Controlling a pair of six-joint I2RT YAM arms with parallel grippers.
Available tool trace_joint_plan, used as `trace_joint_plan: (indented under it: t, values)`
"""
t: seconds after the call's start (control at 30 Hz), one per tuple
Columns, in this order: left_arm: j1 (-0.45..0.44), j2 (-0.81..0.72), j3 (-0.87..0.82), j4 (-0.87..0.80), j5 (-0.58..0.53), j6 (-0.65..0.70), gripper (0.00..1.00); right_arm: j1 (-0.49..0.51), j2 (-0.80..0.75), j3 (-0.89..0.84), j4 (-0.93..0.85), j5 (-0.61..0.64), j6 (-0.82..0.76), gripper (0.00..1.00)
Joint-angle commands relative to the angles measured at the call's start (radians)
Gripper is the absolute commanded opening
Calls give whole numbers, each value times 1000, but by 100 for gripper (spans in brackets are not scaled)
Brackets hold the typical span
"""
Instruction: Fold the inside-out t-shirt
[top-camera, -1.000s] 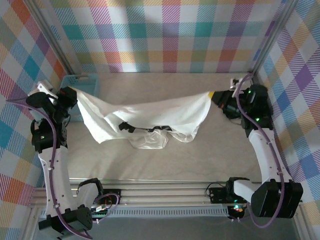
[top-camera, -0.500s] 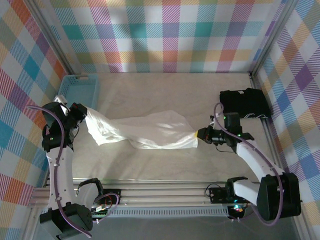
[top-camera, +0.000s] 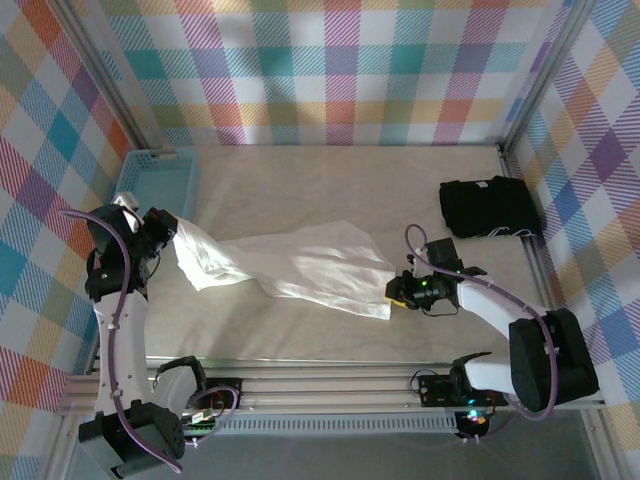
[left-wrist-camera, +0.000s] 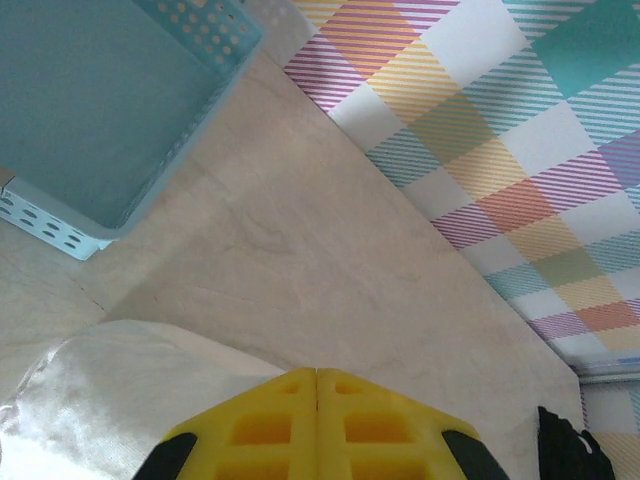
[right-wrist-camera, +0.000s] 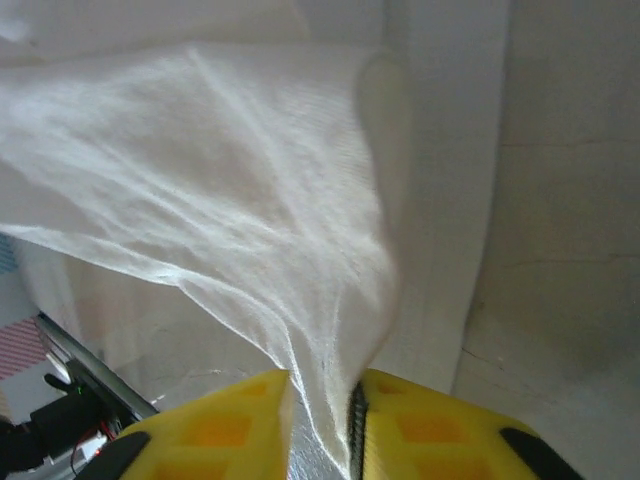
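Left gripper (top-camera: 166, 228), seen from above, sits at the table's (top-camera: 300, 180) left side just in front of the blue basket (top-camera: 155, 182), its fingers pressed together on one end of the white t-shirt (top-camera: 300, 265). The shirt lies in a wrinkled band across the middle of the table, its left end raised toward that gripper and its right edge reaching the right gripper (top-camera: 398, 292), which is low over the table; from this height I cannot tell how the right fingers stand. A folded black garment (top-camera: 488, 207) rests well apart at the far right. From the left wrist, the yellow fingers (left-wrist-camera: 260, 430) meet along a closed seam, and white cloth (left-wrist-camera: 100, 390) bulges out beside and below them at lower left; the basket (left-wrist-camera: 190, 120) stands beyond on the bare table (left-wrist-camera: 300, 250), with the plaid wall (left-wrist-camera: 480, 120) behind and the black garment (left-wrist-camera: 570, 450) at the lower right corner. From the right wrist, the two yellow fingers (right-wrist-camera: 240, 420) stand a little apart, and thin, sheer fabric of the t-shirt (right-wrist-camera: 250, 180) runs down through the gap between them, fanning out wide across the table (right-wrist-camera: 570, 250) ahead.
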Motion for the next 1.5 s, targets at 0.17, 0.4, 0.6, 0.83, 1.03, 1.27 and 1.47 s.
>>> trace_joint_plan:
  t: [0.17,0.4,0.6,0.83,1.03,1.27,1.47]
  values:
    - [9,-2,-13,26,27,18,0,8,45,11,-13,15,-24,34]
    - [10,2,-13,31,31,14,0,26,35,6,-52,7,-37,37]
    - [9,2,-11,34,36,12,0,39,-5,-6,-88,32,-46,37]
    - [9,-5,-15,34,35,12,0,55,23,-3,-42,26,-35,28]
    - [10,-5,-13,37,36,10,0,69,34,-3,-34,36,-33,22]
    - [9,3,-6,44,56,-3,0,73,-10,79,-93,74,-71,0]
    - [-35,5,109,-12,41,-38,0,-3,-41,402,-172,74,-143,0]
